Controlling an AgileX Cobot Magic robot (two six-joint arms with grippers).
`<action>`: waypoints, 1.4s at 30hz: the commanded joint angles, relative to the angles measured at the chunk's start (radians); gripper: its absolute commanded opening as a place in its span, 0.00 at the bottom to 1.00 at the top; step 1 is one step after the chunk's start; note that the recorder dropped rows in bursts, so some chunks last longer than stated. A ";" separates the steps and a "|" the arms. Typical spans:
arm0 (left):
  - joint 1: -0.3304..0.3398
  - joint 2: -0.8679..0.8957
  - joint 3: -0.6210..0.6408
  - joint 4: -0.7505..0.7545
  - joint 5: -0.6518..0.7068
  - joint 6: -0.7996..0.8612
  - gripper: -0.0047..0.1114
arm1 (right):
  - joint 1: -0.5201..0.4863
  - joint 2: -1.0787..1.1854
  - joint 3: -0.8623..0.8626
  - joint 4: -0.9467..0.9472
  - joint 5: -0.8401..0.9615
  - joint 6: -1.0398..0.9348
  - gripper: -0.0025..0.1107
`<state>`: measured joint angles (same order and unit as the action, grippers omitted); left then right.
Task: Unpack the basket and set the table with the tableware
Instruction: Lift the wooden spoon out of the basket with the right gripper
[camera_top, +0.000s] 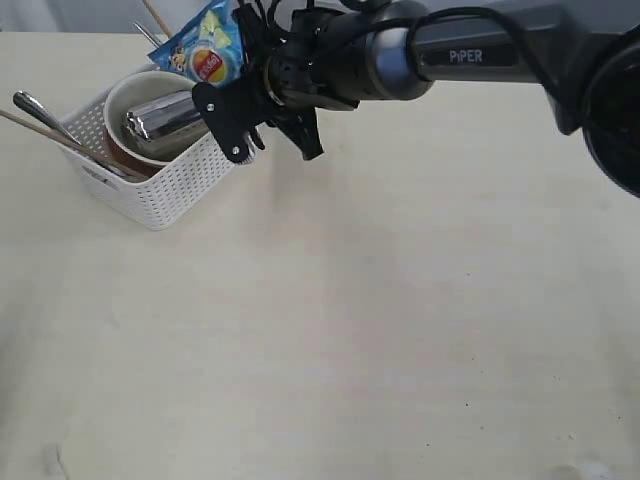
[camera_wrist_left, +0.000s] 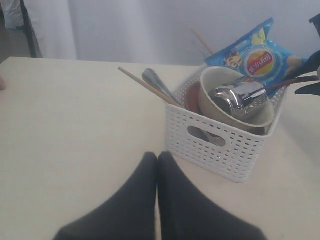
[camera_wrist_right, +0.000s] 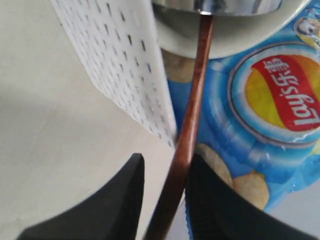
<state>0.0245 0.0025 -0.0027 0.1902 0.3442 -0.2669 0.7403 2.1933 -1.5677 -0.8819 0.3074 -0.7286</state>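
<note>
The worktop (camera_top: 350, 330) is a broad, pale cream sheet with a faint wood grain. It is matt and carries a few tiny dark specks. In the left wrist view a white curtain or wall (camera_wrist_left: 125, 30) stands behind its far edge. A dark upright post (camera_wrist_left: 30, 27) and a strip of grey floor show at one corner.

The basket (camera_top: 160, 195) stands on the worktop near the far left corner in the exterior view, white and perforated. It is still packed. A cream bowl (camera_top: 125, 95) is tipped on its side with the shiny steel cup (camera_top: 165, 118) lying in it. A reddish-brown plate (camera_wrist_left: 191, 97) stands on edge behind the bowl. Wooden chopsticks (camera_top: 45, 132) and a steel utensil handle (camera_top: 35, 108) stick out over the rim. A blue chip bag (camera_top: 205, 50) stands at the far end of the basket.

The right arm (camera_top: 465, 56) reaches across from the right to the basket's right end. The right gripper (camera_wrist_right: 167, 160) has its jaws part-open astride the handle of the dark red spoon (camera_wrist_right: 187, 130). One jaw touches the handle, and a strip of worktop shows between the handle and the other, so the handle is not clamped.

The left gripper (camera_wrist_left: 157, 156) sits over bare worktop, apart from the basket. Its jaws are pressed together on nothing.
</note>
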 joint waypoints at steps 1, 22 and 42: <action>-0.004 -0.003 0.003 -0.003 -0.005 0.001 0.04 | -0.004 0.003 -0.002 -0.007 0.046 0.007 0.27; -0.004 -0.003 0.003 -0.003 -0.005 0.001 0.04 | 0.023 -0.019 -0.002 -0.016 0.038 0.011 0.02; -0.004 -0.003 0.003 -0.003 -0.005 0.001 0.04 | 0.031 -0.143 -0.002 -0.018 0.152 0.011 0.02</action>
<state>0.0245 0.0025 -0.0027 0.1902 0.3442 -0.2669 0.7705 2.0733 -1.5684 -0.9015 0.4338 -0.7114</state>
